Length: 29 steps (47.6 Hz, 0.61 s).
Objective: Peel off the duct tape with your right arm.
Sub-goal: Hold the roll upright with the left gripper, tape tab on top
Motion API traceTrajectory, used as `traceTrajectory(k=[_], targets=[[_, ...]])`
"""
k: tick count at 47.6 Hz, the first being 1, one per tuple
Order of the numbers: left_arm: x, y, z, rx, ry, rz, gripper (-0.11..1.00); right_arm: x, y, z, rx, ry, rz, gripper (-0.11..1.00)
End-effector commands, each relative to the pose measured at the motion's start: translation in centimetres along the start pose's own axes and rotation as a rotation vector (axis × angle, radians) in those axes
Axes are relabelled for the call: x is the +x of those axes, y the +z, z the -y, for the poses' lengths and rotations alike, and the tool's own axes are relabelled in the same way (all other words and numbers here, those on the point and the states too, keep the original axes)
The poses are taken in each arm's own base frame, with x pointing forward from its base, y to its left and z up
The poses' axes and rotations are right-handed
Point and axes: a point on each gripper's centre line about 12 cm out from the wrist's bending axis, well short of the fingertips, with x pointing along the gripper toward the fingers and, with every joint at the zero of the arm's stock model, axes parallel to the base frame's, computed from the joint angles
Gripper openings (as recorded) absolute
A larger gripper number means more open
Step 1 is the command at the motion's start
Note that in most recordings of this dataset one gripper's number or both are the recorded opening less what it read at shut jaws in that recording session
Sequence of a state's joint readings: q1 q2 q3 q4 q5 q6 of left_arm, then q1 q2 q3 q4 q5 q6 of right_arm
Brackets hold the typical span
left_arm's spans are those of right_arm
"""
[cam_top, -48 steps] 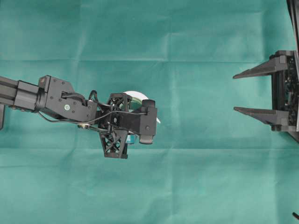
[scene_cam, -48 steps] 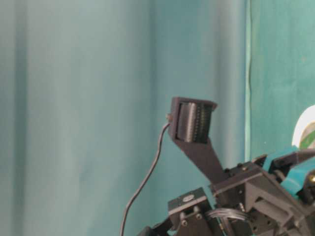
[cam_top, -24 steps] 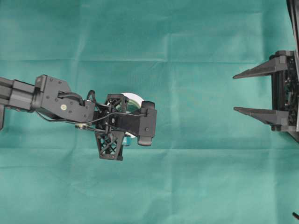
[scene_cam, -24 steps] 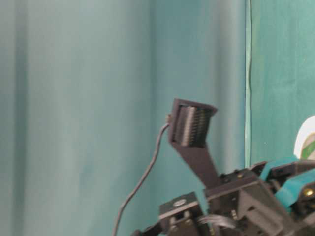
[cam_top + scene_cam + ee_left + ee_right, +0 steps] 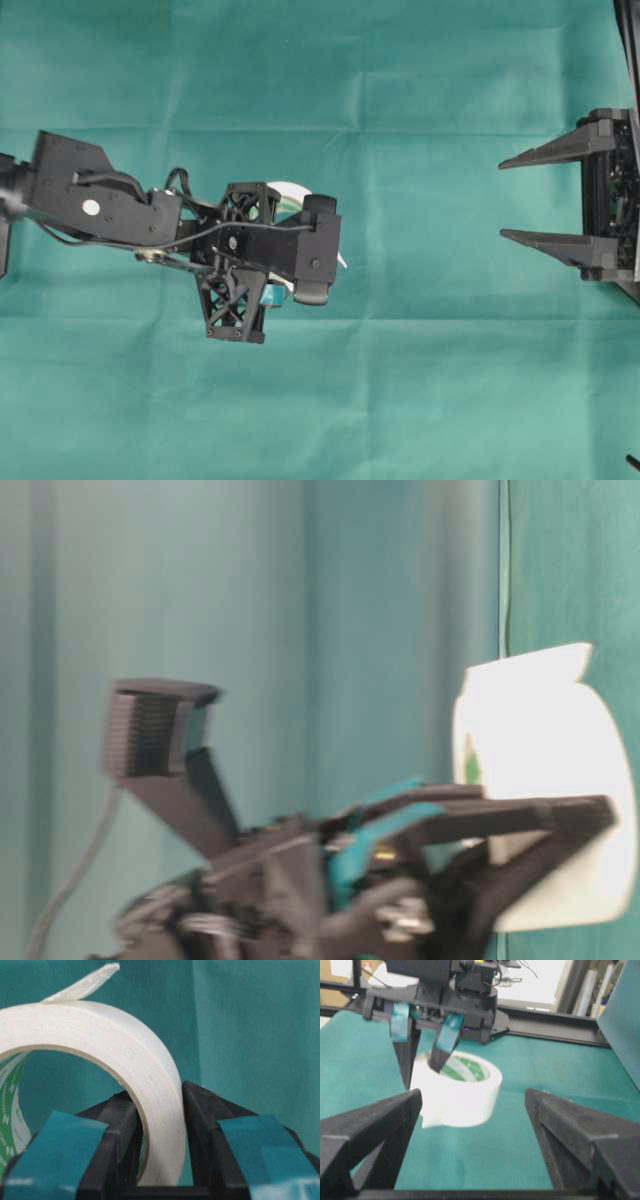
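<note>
Two black fingers of the right gripper point(image 5: 470, 1145) spread wide nearest, holding nothing, well apart from the duct tape point(image 5: 462, 1087). Beyond, left gripper point(image 5: 160, 1160) clamped on the tape's wall, roll above the green cloth point(image 5: 450, 400). Farther back, black frame rail point(image 5: 550, 1030) and bright room.

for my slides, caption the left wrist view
Left gripper clamps the wall of the duct tape, loose tab up.

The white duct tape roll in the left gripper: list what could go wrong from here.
1. The left gripper pinches only one wall of the white duct tape roll, so a pull could twist or slip it.
2. The loose pointed tab is narrow; the wide-open right gripper, far off, may miss it.
</note>
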<state>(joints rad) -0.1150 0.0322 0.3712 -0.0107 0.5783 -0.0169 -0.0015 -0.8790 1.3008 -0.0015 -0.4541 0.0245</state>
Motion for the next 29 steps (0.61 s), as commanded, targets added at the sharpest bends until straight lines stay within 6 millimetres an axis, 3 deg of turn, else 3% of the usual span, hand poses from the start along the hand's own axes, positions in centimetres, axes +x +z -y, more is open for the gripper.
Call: traceTrajectory(k=[1,14,29], targets=[[-3.5,2.5,-0.1,0.008,0.003,0.084,0.21,0.2,0.5,-0.1,0.002,0.005,0.017,0.68],[-6.5,4.1,-0.1,0.068,0.006,0.069,0.21,0.2,0.5,-0.1,0.002,0.007,0.017,0.68],[-7.0,4.5,-0.6,0.065,0.014,0.032,0.21,0.7,0.3,-0.2,0.042,0.011,0.001,0.68]])
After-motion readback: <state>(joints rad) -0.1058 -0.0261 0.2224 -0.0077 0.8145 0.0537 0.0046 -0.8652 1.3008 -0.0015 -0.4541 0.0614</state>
